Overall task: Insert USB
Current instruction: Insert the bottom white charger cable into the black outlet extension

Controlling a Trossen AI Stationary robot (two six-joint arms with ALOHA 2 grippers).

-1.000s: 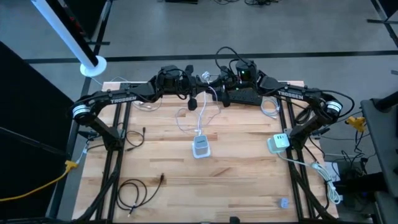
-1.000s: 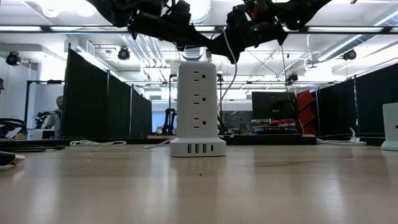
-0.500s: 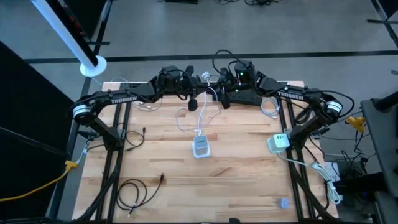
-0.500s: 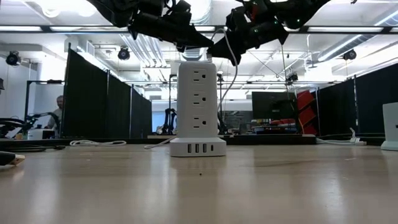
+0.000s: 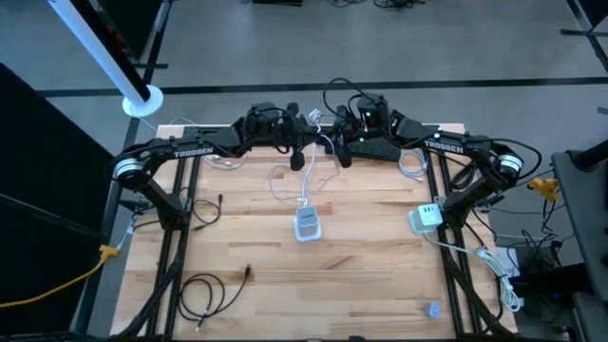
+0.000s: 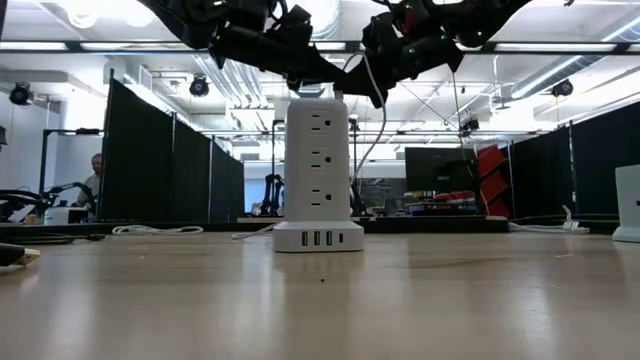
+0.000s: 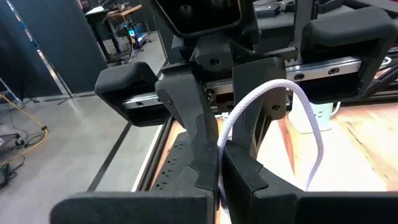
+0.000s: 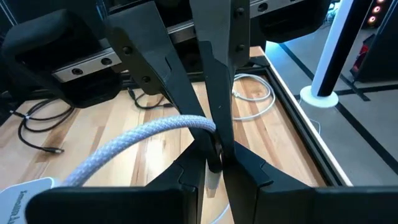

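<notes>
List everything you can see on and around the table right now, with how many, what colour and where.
Power tower: one, white, upright at table centre, USB ports along its base.
Braided cable: one, white, running from the tower's top up to both pincers.
Second power block: one, white, at the table's right edge.
Black cables: two, near-left corner and left side.
White cable coils: three, far left, far right and off the right edge.
Table: one, light wood.
Left pincer: shut on the cable, above the far centre.
Right pincer: shut on the cable, facing the left one.

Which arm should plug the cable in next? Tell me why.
Probably right. The left gripper and right gripper both pinch the cable in mid-air, but its pale tip seems to show between the right one's fingers.
</notes>
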